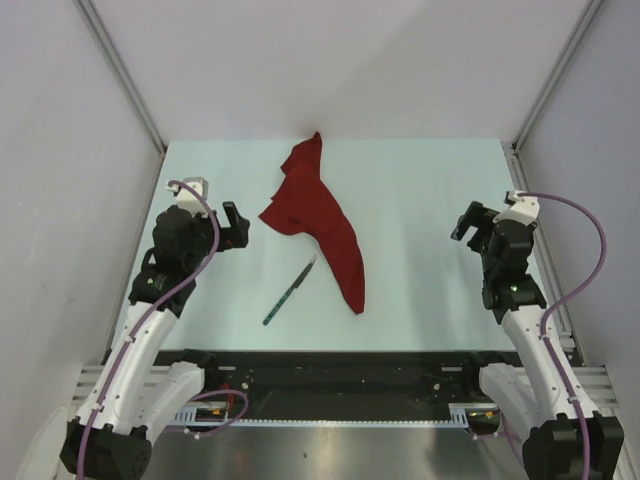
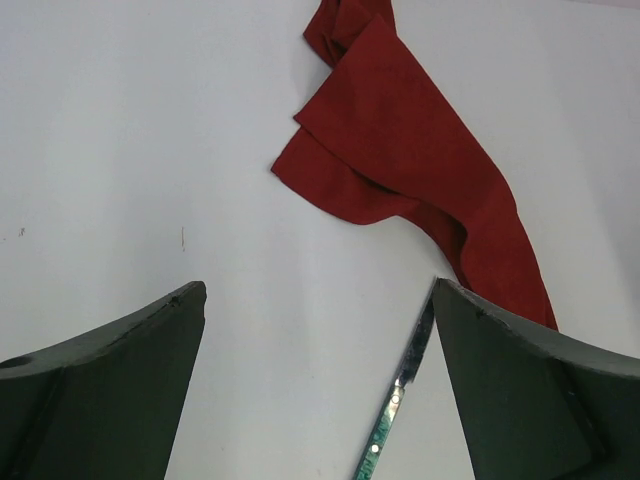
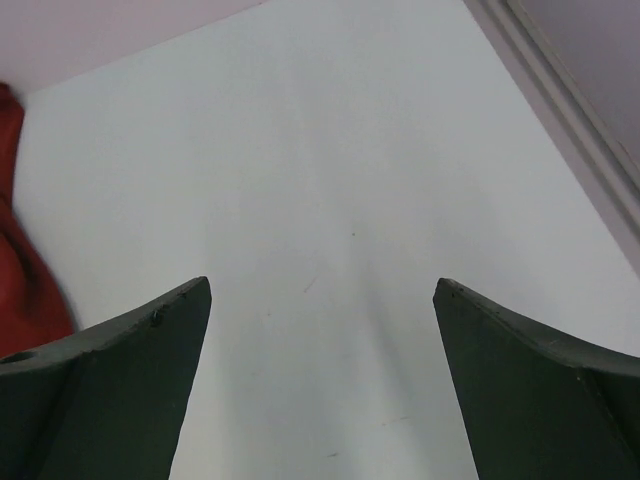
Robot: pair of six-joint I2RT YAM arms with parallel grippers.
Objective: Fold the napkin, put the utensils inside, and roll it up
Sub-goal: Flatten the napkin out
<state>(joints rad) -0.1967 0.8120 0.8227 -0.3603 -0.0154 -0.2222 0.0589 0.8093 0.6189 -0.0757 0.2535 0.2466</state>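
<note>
Napkin [image 1: 318,218] lies crumpled on surface [image 1: 420,290]. Knife [image 1: 290,291] lies just beside it, tip toward it. Left claw [image 1: 237,226] and right claw [image 1: 466,222] both spread wide, empty.

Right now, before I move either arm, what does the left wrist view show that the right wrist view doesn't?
Only the left wrist view: the knife, partly hidden behind one finger of the left gripper, and the napkin with its crumpled, overlapping folds. Only the right wrist view: the side rail at the table edge and the wall beyond it. Both: the pale table, some red napkin (just an edge in the right view), and open, empty fingers, the right gripper included.
</note>
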